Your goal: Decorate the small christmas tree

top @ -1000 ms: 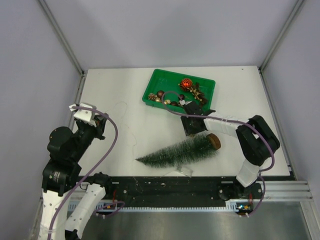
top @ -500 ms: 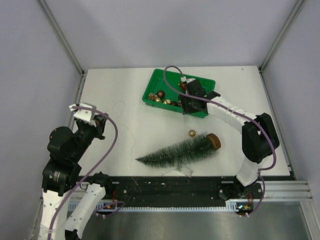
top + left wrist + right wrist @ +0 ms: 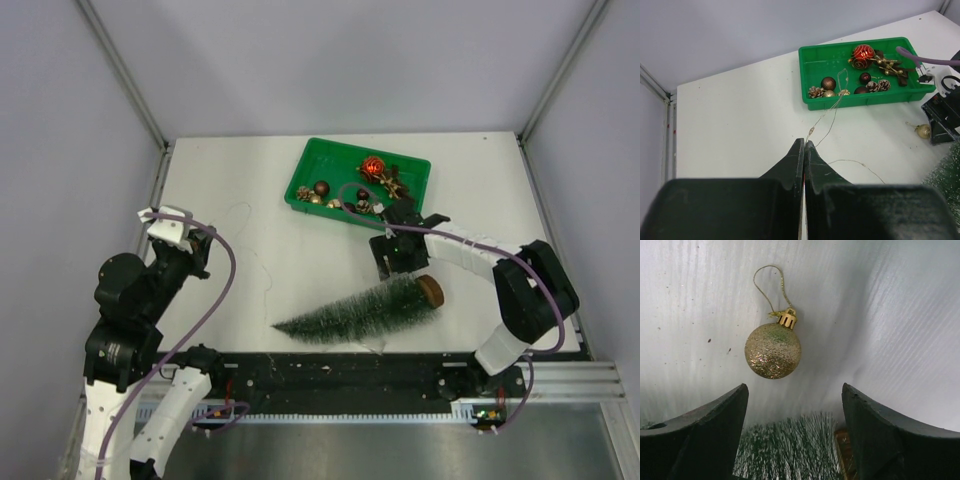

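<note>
Presently I judge the step to be picking up the gold bauble (image 3: 773, 350). My right gripper (image 3: 795, 405) hangs over it, jaws wide and empty; next, lower and close. The left gripper (image 3: 804, 150) has its jaws pressed together. The small christmas tree (image 3: 360, 308) lies sideways on the counter (image 3: 230, 180), just near of the bauble. Only the wrist views show the bauble; overhead, the gripper hides it.

The left arm (image 3: 130, 290) is folded back over its base with the elbow raised. The left gripper (image 3: 804, 144) is held aloft with its fingers (image 3: 785, 170) pressed together — no gap is seen at the tips. The right arm (image 3: 465, 252) is stretched inward from its base and its wrist is bent downward. The right gripper (image 3: 795, 405) is spread wide — nothing is gripped between the two prongs.
</note>
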